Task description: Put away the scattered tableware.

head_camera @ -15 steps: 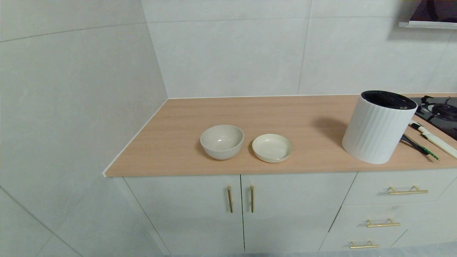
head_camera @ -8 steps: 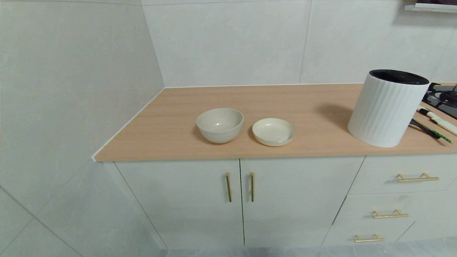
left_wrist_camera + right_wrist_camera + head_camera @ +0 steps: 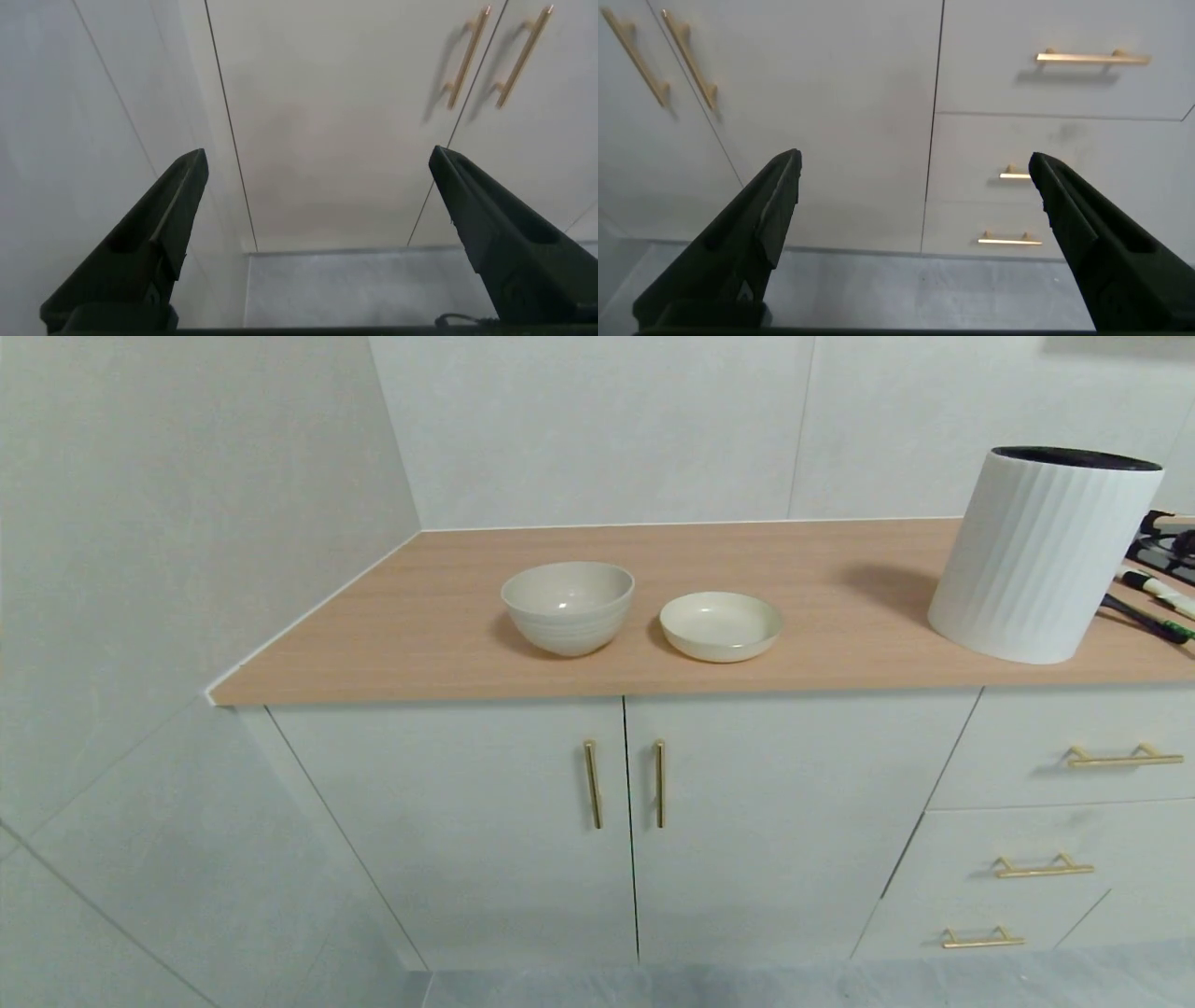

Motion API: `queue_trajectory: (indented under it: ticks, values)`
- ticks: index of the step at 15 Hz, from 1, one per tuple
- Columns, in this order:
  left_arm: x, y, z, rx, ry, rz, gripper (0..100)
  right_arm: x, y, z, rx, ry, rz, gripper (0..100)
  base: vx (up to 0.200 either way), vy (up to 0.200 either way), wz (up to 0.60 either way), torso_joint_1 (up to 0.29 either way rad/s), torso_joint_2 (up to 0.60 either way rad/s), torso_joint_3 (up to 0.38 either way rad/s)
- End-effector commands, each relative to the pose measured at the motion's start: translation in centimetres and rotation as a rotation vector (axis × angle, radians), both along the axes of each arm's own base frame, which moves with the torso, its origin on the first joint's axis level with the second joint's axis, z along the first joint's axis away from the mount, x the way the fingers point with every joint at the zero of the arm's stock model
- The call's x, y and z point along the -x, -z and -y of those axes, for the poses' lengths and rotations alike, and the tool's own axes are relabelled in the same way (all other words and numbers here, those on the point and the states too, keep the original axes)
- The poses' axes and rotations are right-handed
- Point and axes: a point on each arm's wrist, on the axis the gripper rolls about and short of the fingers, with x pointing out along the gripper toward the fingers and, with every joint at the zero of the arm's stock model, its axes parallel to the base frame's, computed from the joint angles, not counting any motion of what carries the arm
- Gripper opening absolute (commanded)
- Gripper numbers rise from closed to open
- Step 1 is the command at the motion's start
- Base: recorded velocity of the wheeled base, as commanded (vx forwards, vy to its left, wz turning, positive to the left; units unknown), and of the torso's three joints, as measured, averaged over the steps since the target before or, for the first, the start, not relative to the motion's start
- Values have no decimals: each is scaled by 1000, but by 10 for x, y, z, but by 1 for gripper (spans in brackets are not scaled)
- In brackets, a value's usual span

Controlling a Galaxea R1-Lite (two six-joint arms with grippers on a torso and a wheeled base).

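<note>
Head view: bowl (image 3: 568,607) and dish (image 3: 720,625) sit side by side on the worktop (image 3: 420,644), both unstowed. Left wrist: left gripper (image 3: 318,161) faces the cupboard doors (image 3: 327,112), jaws apart, holding nothing. Right wrist: right gripper (image 3: 915,161) likewise, probably ready for handles (image 3: 688,58).

Soft, bright, even light covers the worktop (image 3: 822,560). The white canister (image 3: 1041,560) throws a faint shadow to its left, the bowl (image 3: 567,611) shows a small glint inside, and the cabinet handles (image 3: 468,56) cast soft shadows.
</note>
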Motion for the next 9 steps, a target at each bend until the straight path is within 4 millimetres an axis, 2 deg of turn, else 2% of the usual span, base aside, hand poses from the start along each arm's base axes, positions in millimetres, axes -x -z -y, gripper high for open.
queue_trajectory:
  ticks: [1,9]
  values:
    - [0,0,0,0,0,1,100,0,0,0,0,-1,0,100,0,0,0,-178,461,290]
    - [0,0,0,0,0,1,100,0,0,0,0,-1,0,100,0,0,0,-149,456,308]
